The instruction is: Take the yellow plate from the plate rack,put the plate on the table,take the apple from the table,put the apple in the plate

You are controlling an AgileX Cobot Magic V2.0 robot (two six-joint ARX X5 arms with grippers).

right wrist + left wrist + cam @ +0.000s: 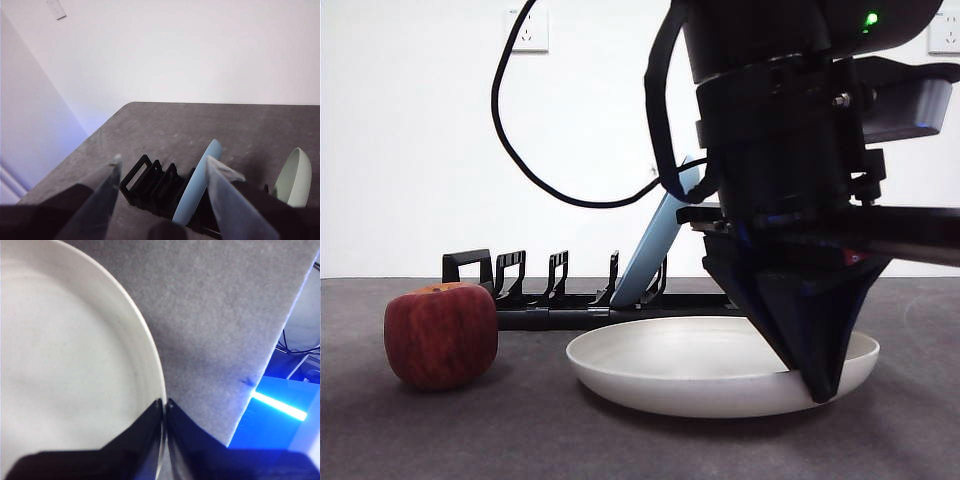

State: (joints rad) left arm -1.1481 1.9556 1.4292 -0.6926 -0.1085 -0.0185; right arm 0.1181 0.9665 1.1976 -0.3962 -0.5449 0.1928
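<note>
- My left gripper [164,407], smooth black plastic by the look, pinches the matt cream yellow plate [700,365].
- The table [440,440] looks like grey felt, faintly rough.
- At nine o'clock of the plate, the apple [441,335] has dull, streaked red skin.
- The plate rack [555,300] looks like glossy black plastic.

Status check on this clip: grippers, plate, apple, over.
Left gripper shut on yellow plate rim, plate flat on table. Right gripper open above plate rack. Apple beside plate, untouched.
</note>
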